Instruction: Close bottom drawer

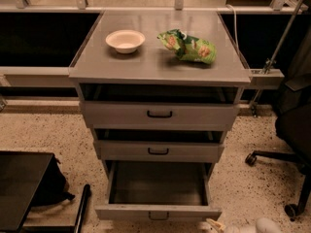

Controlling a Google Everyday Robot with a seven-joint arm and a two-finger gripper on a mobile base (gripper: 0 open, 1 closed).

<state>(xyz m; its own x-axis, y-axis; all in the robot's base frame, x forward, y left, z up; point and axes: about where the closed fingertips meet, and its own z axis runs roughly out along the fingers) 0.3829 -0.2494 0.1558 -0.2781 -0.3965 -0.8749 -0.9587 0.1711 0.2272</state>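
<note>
The grey metal cabinet (158, 62) stands in the middle of the camera view. Its bottom drawer (158, 211) is pulled far out, and its inside (158, 183) shows nothing in it. The low flat front carries a small dark handle (158, 216). The middle drawer (159, 151) and the top drawer (159, 114) are each pulled out a little. Only a pale tip of my gripper (214, 224) shows, at the bottom edge just right of the bottom drawer's front corner, and it holds nothing I can see.
A white bowl (125, 40) and a green snack bag (188, 46) lie on the cabinet top. An office chair's base (286, 159) stands on the speckled floor at the right. A black bag (46, 186) and a dark surface (19, 188) are at the lower left.
</note>
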